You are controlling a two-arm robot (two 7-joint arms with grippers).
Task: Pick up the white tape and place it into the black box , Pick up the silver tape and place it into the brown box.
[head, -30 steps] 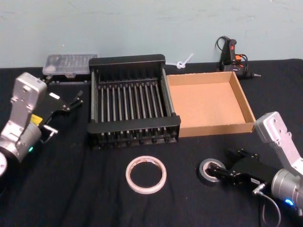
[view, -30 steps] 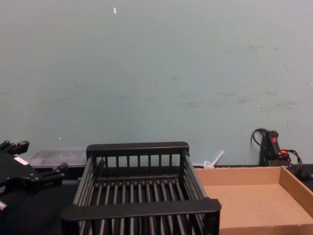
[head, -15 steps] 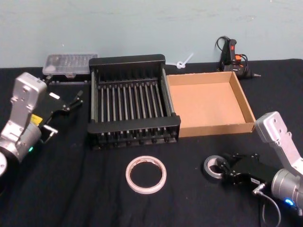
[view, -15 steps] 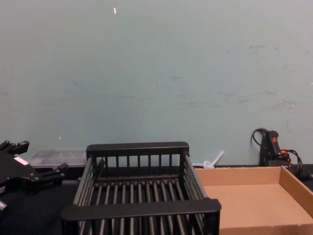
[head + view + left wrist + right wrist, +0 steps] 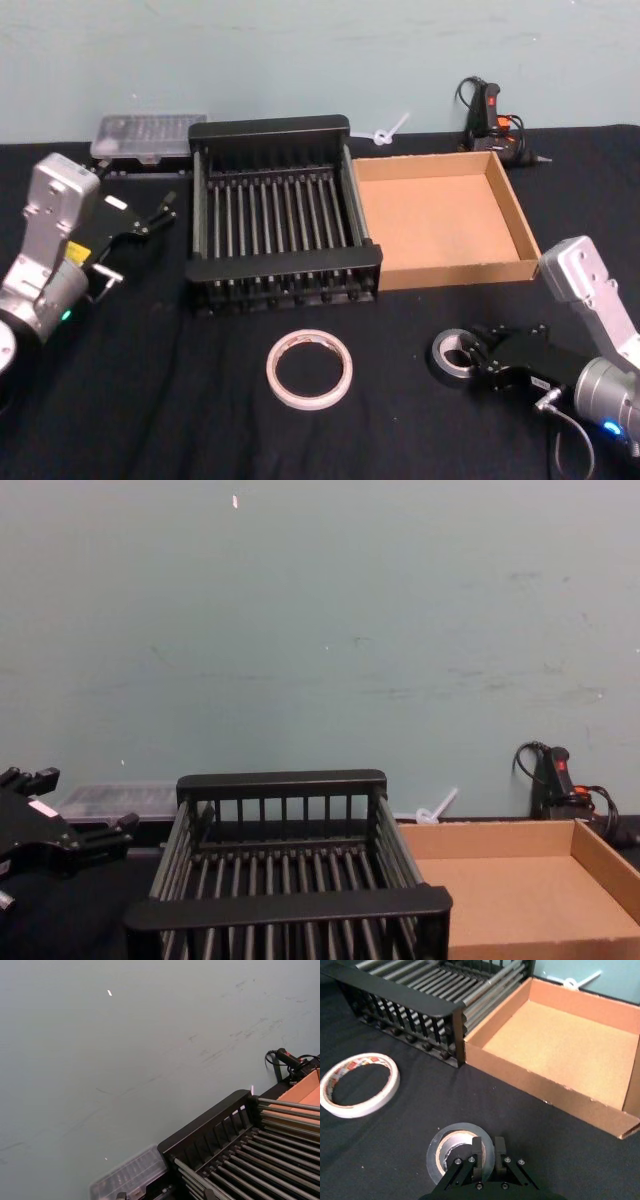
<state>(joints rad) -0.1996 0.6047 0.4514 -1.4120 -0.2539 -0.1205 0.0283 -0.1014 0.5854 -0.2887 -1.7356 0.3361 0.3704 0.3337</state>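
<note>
The silver tape lies flat on the black cloth at the front right. My right gripper is shut on the silver tape's wall, one finger inside the core and one outside. The right gripper sits low over the cloth. The white tape lies flat at the front centre, also visible as the white tape in the right wrist view. The black box stands behind it, with the brown box touching its right side. My left gripper hangs open, parked left of the black box.
A clear plastic case sits beside the black box at the back left. A glue gun with its cord and a white zip tie lie behind the brown box. The left gripper hovers beside the black box's rim.
My right gripper's fingers have closed from wide apart onto the silver tape's wall, and the roll has slid slightly to the right. The left arm has not moved.
</note>
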